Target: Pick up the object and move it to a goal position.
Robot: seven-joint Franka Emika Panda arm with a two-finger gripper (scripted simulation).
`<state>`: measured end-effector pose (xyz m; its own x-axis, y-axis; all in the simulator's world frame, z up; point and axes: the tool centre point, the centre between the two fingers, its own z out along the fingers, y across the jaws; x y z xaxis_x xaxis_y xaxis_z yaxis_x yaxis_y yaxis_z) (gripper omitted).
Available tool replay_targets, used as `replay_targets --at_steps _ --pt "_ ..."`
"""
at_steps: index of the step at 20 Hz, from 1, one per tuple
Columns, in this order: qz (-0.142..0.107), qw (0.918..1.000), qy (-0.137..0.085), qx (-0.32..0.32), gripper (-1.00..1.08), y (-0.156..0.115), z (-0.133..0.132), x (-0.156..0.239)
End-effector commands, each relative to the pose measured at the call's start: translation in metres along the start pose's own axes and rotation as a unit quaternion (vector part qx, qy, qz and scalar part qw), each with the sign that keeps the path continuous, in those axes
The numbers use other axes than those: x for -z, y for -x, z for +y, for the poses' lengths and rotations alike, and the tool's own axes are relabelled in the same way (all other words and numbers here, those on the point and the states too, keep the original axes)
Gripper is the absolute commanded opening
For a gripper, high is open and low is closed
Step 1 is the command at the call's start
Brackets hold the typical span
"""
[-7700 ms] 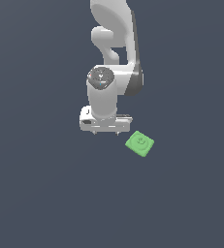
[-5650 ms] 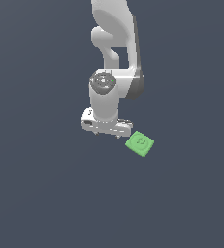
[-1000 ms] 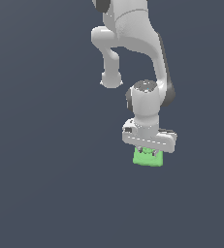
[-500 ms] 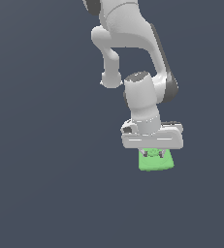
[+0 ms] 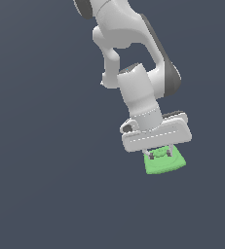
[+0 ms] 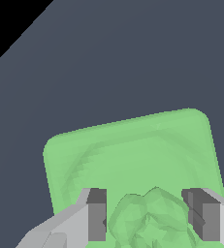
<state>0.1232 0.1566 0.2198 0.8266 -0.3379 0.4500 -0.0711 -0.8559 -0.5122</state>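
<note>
The object is a flat bright-green square block (image 5: 168, 166) with a raised round knob on top. In the exterior view it hangs tilted right under the white hand of my arm. My gripper (image 5: 160, 154) is shut on the knob, with one short finger on each side of it. In the wrist view the block (image 6: 133, 150) fills the middle, and the grey fingers (image 6: 96, 215) flank the knob (image 6: 147, 218). My gripper (image 6: 150, 218) stands over the block's middle. No goal marker shows in either view.
A plain dark grey-blue ground (image 5: 46, 185) lies all around. The white arm (image 5: 133, 63) reaches down from above in the exterior view. A black corner (image 6: 7, 19) shows in the wrist view.
The gripper came down over the block and closed on its knob. Over the last second the hand has moved toward the exterior view's right, tilting, and the block has moved with it.
</note>
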Motion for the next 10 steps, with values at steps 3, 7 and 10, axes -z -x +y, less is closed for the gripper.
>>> replay_targets --at_steps 3,7,10 --pt "0.017 0.9992 -0.032 0.019 -1.00 -0.016 -0.012 0.012" --pt "0.031 0.9971 -0.059 0.036 -1.00 -0.028 -0.023 0.023" --pt "0.041 0.9947 -0.080 0.049 -1.00 -0.037 -0.031 0.033"
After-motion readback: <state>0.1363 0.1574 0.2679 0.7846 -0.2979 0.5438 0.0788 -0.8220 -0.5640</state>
